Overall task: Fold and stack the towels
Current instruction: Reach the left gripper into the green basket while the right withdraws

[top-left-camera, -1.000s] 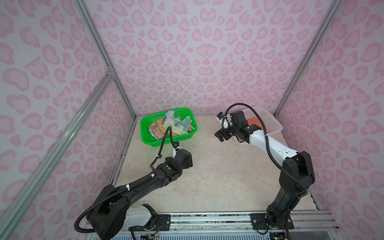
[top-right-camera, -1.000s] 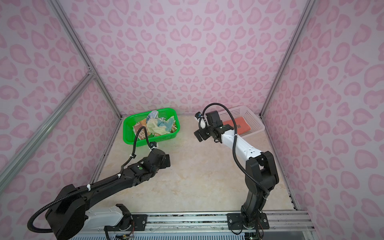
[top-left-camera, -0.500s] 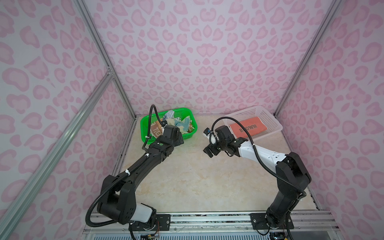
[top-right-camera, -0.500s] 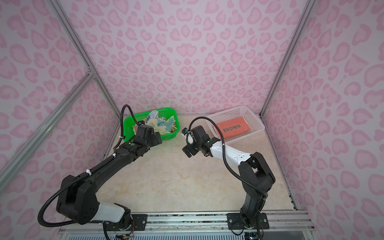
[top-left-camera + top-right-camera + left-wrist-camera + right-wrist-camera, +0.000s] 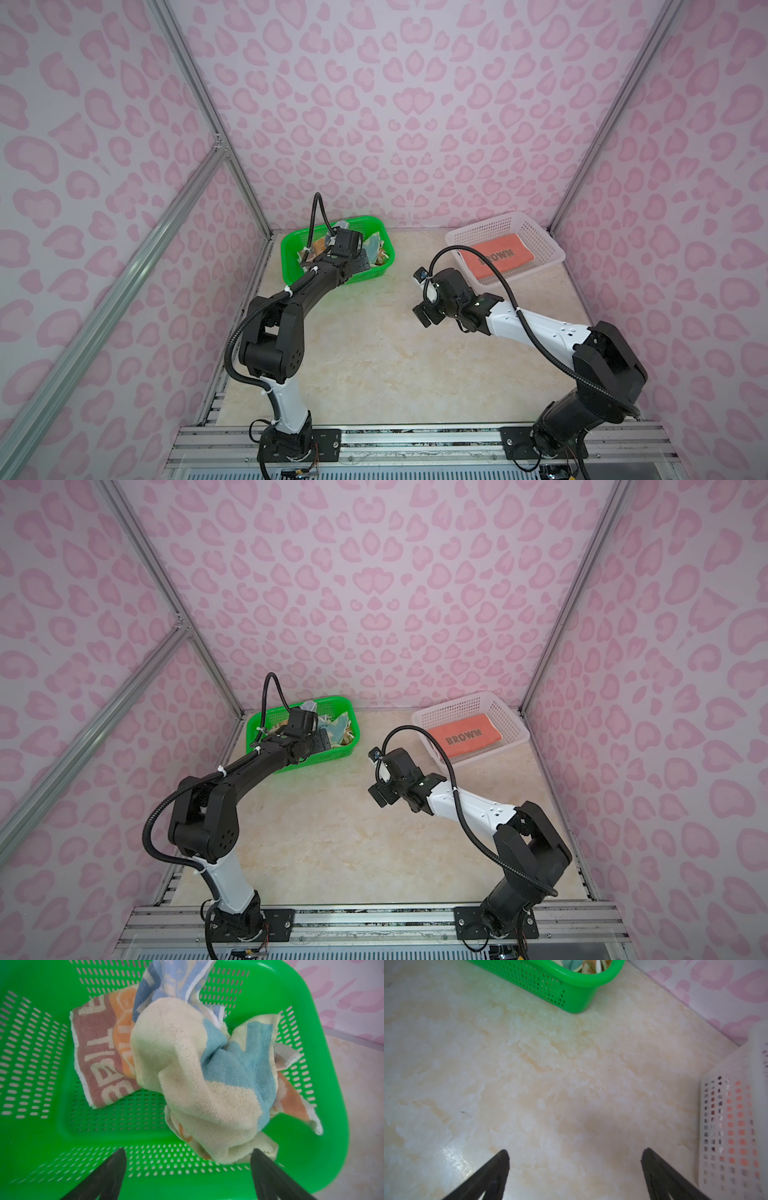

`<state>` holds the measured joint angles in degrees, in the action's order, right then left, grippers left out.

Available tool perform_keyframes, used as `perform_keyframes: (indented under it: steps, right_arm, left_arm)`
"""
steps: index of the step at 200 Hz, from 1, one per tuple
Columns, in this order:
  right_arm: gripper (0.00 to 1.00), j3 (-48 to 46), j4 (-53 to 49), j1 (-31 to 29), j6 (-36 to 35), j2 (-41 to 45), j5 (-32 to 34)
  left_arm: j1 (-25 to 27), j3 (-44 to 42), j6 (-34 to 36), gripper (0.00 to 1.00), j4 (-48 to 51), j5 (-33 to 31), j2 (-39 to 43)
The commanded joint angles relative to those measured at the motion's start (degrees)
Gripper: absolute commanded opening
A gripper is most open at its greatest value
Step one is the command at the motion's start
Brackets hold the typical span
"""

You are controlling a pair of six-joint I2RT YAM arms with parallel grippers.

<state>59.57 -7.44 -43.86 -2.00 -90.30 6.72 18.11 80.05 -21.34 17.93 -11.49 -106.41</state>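
Observation:
Several crumpled towels lie in the green basket point(image 5: 324, 1064): a pale yellow one with a blue patch point(image 5: 187, 1068) on top, a brown and orange striped one with white letters point(image 5: 99, 1057) beside it, and a blue one point(image 5: 172, 978) behind. My left gripper point(image 5: 188, 1157) hangs open just above the basket's near wall, one fingertip close to the pale yellow towel, nothing between the fingers. In both top views it sits over the basket point(image 5: 359, 259) point(image 5: 320, 739). A folded coral towel point(image 5: 496, 257) lies in the white basket point(image 5: 552, 249). My right gripper point(image 5: 575, 1157) is open and empty over bare table point(image 5: 422, 318).
The green basket point(image 5: 291, 266) stands at the back left and the white basket point(image 5: 515, 733) at the back right, both near the patterned walls. The marble-look table point(image 5: 374, 353) lies between the arms. In the right wrist view the white basket's wall point(image 5: 726, 1105) is close by.
My left arm swung from the table's middle back to the green basket. My right arm drew away from the white basket toward the table's middle. Both grippers stayed open.

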Motion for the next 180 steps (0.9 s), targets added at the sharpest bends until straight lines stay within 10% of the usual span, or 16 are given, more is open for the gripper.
perform_keyframes:
  steps: [1, 53, 98, 153, 180]
  right_arm:
    - [0.99, -3.23, 4.66, 0.00, 2.96, 2.99, 6.27]
    - [0.99, -11.49, 10.28, 0.37, 12.80, 10.26, 18.83]
    - [0.99, -15.05, 9.74, 1.00, 9.99, 15.23, 15.14]
    - [0.99, -16.94, 7.91, 0.94, 8.88, 17.58, 14.16]
    - [0.99, -16.96, 7.53, 0.91, 8.89, 17.28, 13.16]
  left_arm:
    - [-0.18, 1.15, 0.87, 0.93, -4.86, 0.73, -2.54]
    - [-0.39, 6.01, 1.74, 0.76, -6.61, 0.33, -7.05]
    - [-0.87, 8.19, 1.95, 0.66, -7.08, 0.35, -9.93]
    - [-1.07, 10.63, 2.16, 0.04, -5.69, 1.10, -12.01]
    - [-1.05, 10.66, 2.66, 0.03, -5.58, 1.07, -10.92]
